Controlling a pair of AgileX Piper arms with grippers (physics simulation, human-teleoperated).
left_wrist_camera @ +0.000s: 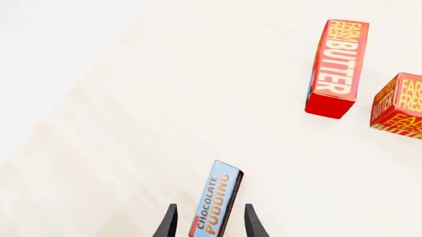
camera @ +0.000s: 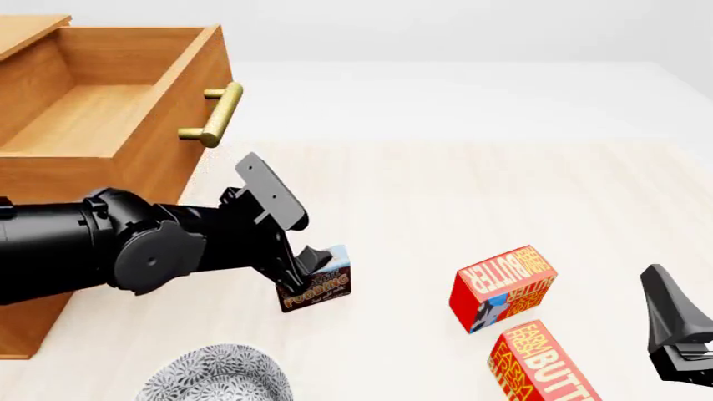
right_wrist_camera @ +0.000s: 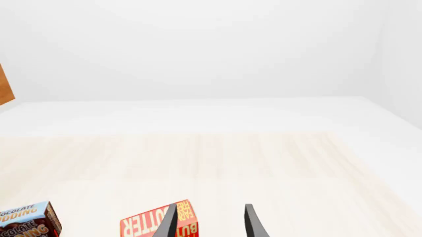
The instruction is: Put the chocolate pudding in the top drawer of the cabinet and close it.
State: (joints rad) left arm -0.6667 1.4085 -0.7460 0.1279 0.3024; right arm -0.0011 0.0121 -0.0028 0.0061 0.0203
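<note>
The chocolate pudding (camera: 317,286) stands on edge on the table, its light-blue face and orange lettering showing in the left wrist view (left_wrist_camera: 218,197). My left gripper (left_wrist_camera: 211,224) is open, one finger on each side of the box with a small gap on both sides; the front view shows it at the box (camera: 303,269). The cabinet (camera: 28,322) stands at the left with its top drawer (camera: 167,92) pulled out and its brass handle (camera: 214,113) facing the table. My right gripper (camera: 659,288) is open and holds nothing, at the near right (right_wrist_camera: 209,222).
Two red butter boxes (camera: 503,284) (camera: 540,363) lie right of the pudding, between the two arms. A grey-patterned plate (camera: 217,380) sits at the near edge below the left arm. The lower drawer is hidden behind the left arm.
</note>
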